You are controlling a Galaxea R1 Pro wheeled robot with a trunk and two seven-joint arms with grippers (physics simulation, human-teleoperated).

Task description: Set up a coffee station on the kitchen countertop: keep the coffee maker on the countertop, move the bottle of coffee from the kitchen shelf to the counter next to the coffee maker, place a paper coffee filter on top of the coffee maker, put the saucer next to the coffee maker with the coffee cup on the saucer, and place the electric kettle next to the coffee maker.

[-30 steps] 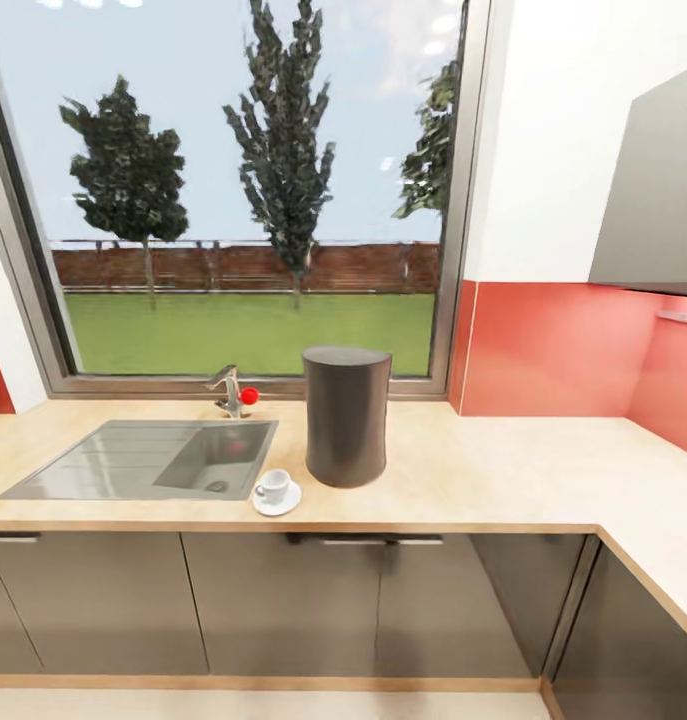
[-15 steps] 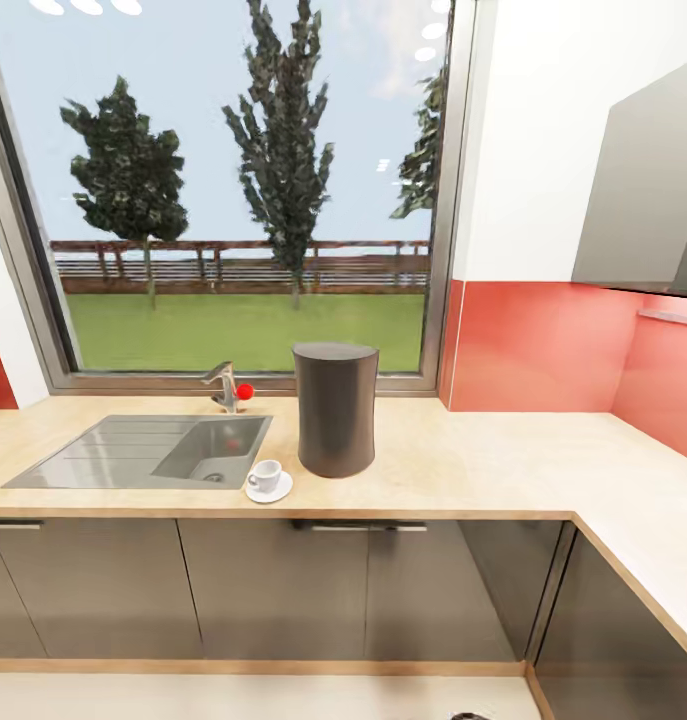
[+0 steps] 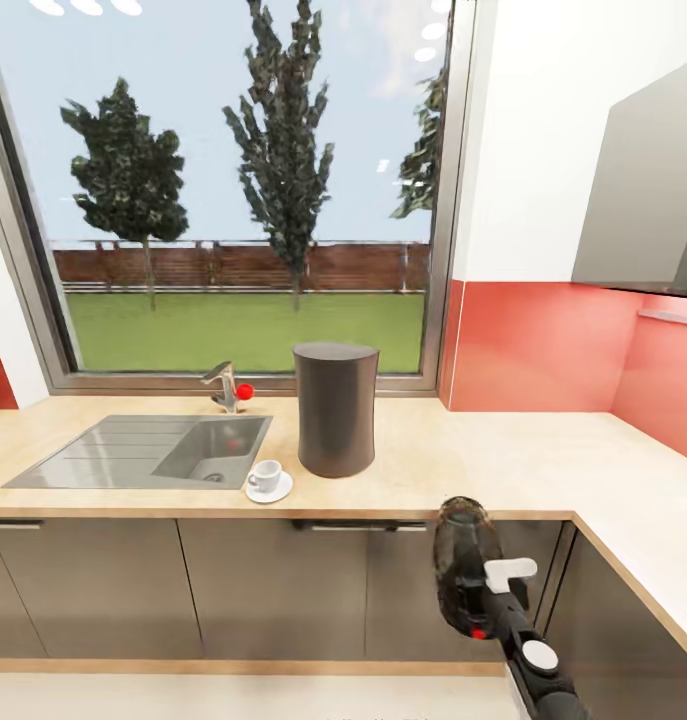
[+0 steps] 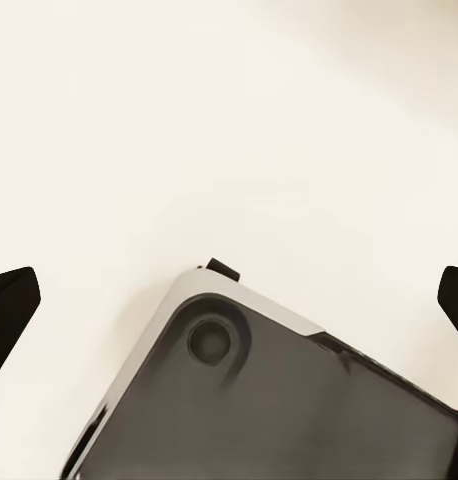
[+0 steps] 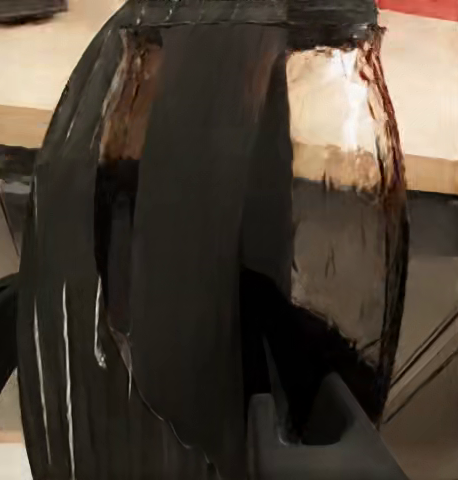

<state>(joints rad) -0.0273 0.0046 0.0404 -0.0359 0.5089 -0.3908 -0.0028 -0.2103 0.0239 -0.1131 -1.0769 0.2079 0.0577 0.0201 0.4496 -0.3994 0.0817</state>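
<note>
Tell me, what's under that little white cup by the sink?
The coffee cup stands on a white saucer, which rests on the kitchen countertop beside the coffee maker. The saucer's middle is hidden under the cup.

The clear, dark-centred domed electric kettle (image 3: 466, 560) hides the right gripper's fingertips and part of the dark cabinet fronts (image 3: 283, 590) below the beige wood-look kitchen countertop (image 3: 503, 465). The grey wall cabinet (image 3: 643, 190) is cut by the head view's right edge.
</note>
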